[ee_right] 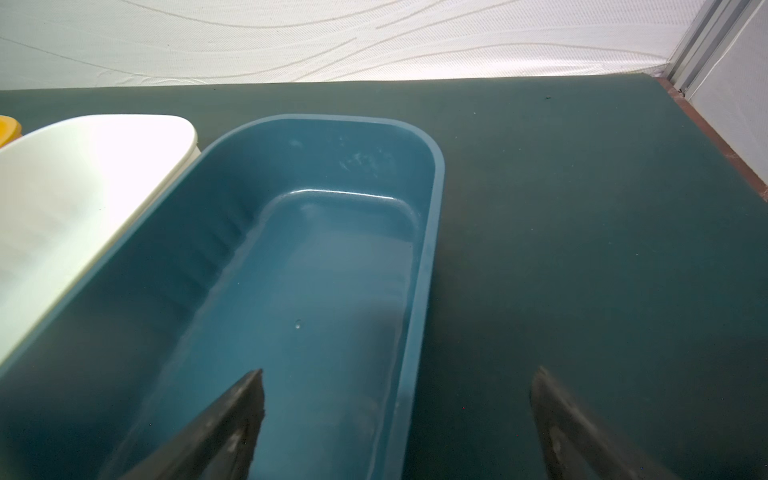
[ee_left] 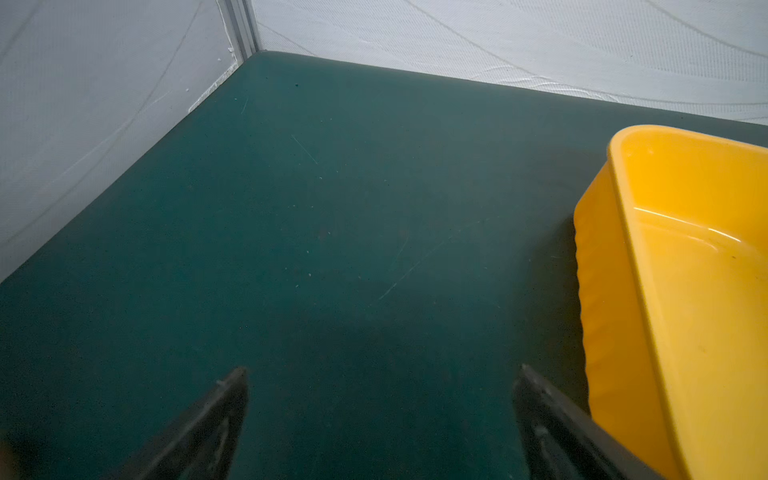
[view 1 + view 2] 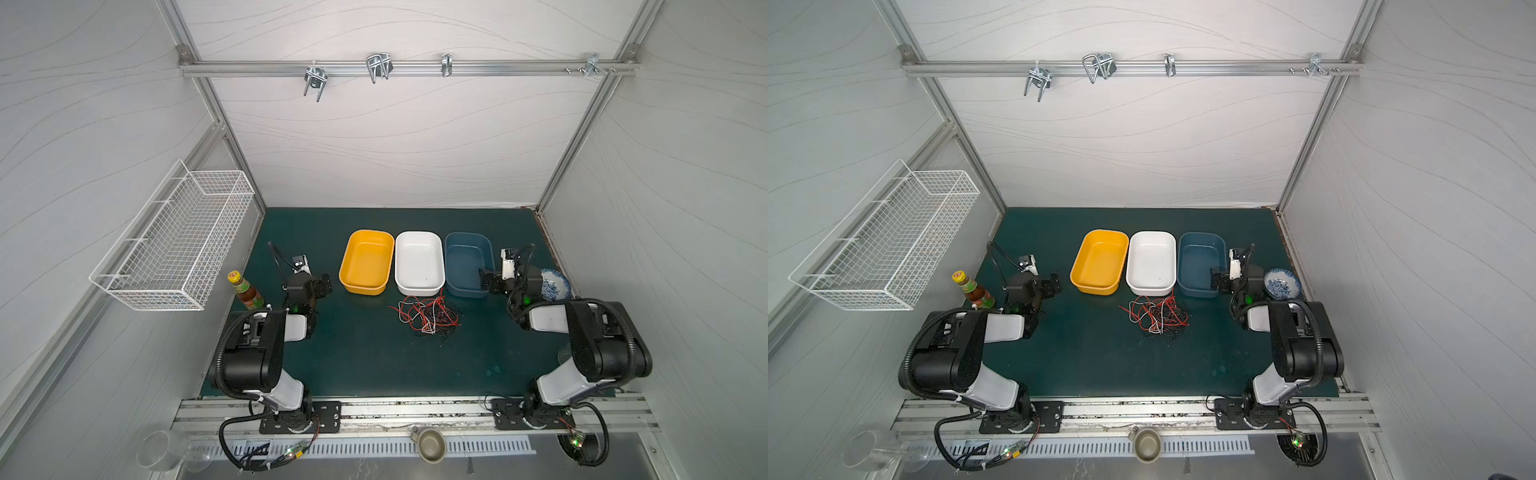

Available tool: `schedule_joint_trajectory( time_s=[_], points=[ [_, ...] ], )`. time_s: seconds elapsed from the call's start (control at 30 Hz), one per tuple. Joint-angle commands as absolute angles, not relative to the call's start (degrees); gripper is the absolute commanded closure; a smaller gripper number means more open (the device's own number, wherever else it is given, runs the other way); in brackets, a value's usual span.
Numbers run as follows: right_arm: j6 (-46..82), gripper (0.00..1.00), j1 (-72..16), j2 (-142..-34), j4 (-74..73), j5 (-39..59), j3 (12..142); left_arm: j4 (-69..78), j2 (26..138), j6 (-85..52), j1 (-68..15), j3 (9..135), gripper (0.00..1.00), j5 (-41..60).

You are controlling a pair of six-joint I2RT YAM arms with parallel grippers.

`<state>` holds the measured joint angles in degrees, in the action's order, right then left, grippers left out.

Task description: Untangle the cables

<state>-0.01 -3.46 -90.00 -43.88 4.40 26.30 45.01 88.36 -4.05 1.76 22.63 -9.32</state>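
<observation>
Lying in one messy pile, the cables (image 3: 423,314) are all mixed up; the left gripper (image 2: 384,370) and right gripper (image 1: 399,371) are spread wide, holding nothing.

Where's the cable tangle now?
In both top views, the tangle of thin red, white and black cables lies mid-table on the green mat, just in front of the white rectangular plastic tub.

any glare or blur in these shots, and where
Right wrist view: the white bin is blown out by glare, and the right end effector looks soft, out of focus. Left wrist view: a thin glare streak inside the yellow bin. Both top views: even light, the cables read clearly.
</observation>
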Motion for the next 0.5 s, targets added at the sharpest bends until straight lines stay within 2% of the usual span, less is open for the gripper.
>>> schedule_joint_trajectory(
  time_s=[0.0, 0.47],
  points=[
    [-0.45, 0.01, -2.72, -90.26, -44.03, 6.7, 26.24, 48.25, 88.68, -3.52, 1.76, 23.9, 0.0, -8.99],
    [-0.77, 0.01, -3.08, -90.25, -43.77, 6.24, 26.37, 48.25, 88.68, -3.52, 1.75, 23.91, 0.0, -9.0]
  ],
)
